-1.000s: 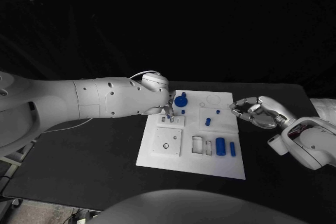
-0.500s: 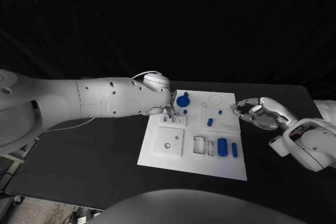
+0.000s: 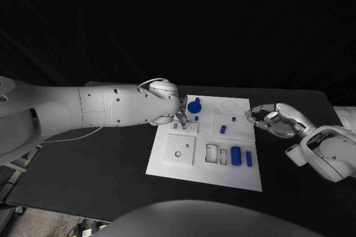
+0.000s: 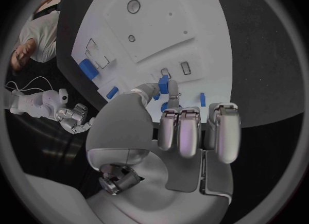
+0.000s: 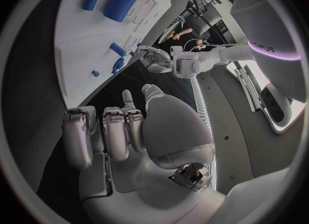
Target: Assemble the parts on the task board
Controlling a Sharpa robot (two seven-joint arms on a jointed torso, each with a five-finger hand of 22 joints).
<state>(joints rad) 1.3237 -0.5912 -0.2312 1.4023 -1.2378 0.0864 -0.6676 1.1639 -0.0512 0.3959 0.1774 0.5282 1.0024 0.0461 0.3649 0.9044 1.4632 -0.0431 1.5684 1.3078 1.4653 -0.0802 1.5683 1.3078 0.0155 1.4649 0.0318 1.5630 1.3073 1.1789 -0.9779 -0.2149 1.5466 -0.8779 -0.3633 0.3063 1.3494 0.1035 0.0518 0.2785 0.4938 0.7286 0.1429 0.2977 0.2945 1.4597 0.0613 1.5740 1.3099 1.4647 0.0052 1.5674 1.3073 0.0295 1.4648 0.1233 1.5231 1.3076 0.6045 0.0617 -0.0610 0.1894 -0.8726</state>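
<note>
The left hand [image 4: 169, 112] pinches a small blue peg [image 4: 164, 84] over the task board [image 3: 171, 167], frame centre; the right hand [image 3: 271, 120], fingers curled in on nothing, hovers right of it.

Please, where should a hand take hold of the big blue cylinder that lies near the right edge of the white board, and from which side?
Probably from above, across its middle. The big blue cylinder lies flat on the task board, long axis running toward the robot, so its rounded sides are free. Fingers could close on its left and right flanks, minding the small blue bar close beside it. The right hand is nearer.

Left hand [image 3: 180, 116] over task board [image 3: 178, 167] slots
</note>
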